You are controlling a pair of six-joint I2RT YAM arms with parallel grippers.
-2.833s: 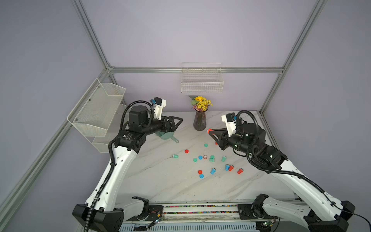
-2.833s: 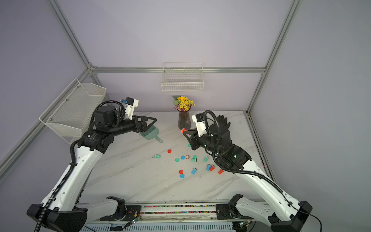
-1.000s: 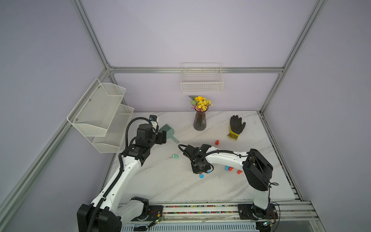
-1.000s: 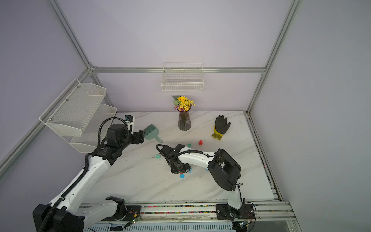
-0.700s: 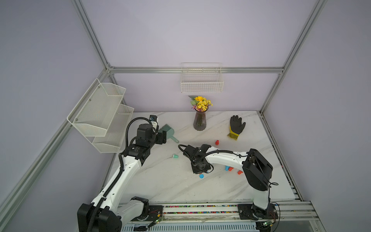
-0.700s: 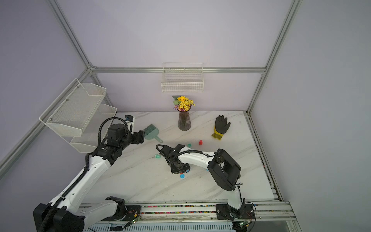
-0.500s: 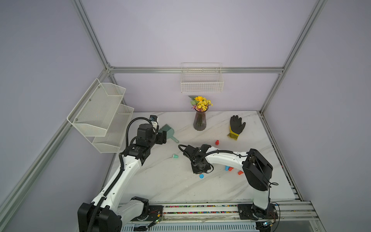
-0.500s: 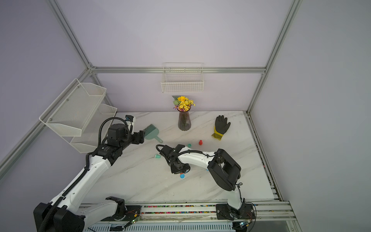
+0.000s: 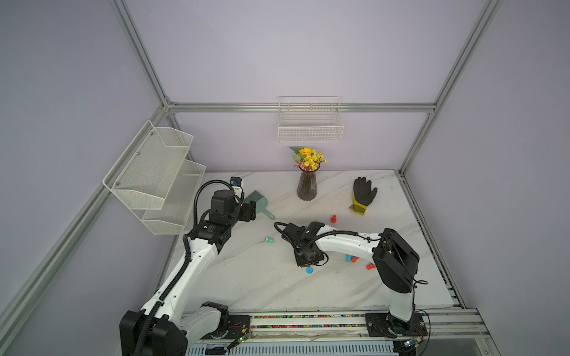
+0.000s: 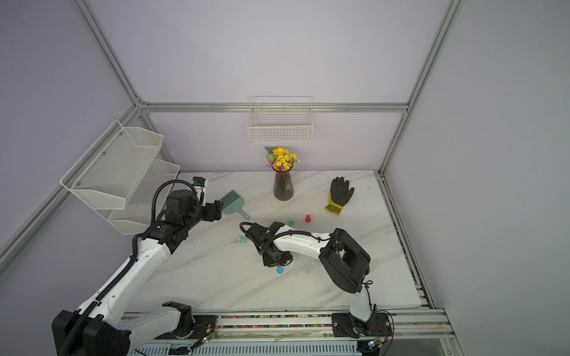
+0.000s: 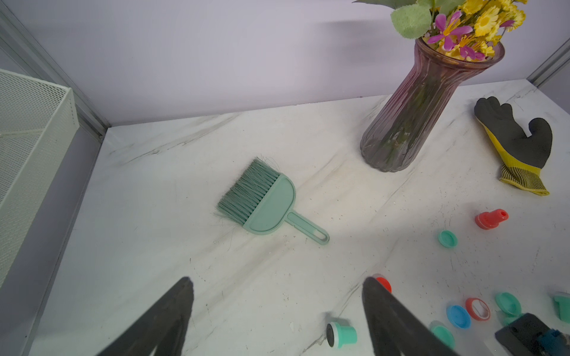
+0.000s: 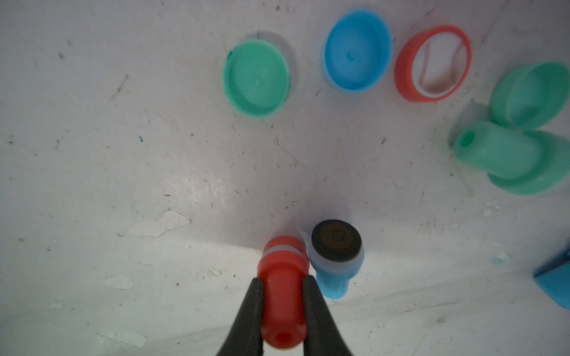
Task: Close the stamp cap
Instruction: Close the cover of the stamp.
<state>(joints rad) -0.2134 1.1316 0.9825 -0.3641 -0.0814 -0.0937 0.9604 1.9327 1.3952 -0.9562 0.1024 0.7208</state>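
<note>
Descent of the right arm is the change: seconds ago it was raised off the tabletop [image 12: 92, 185] with something red at its tip. Through the last second it has sat low and almost motionless. The right claw [image 12: 282, 279] is clamped on the handle of the red stamp [image 12: 282, 262], whose far end, a red section beyond a white band, meets the tabletop directly ahead of the claw. A blue stamp [image 12: 336, 255], pad bare, touches it alongside. A loose blue cap [image 12: 356, 51] and green cap [image 12: 256, 78] lie further ahead. Assessment: the red cap is likely being pressed home, seating unconfirmed. The left claw [image 11: 277, 282] stands apart and empty.
</note>
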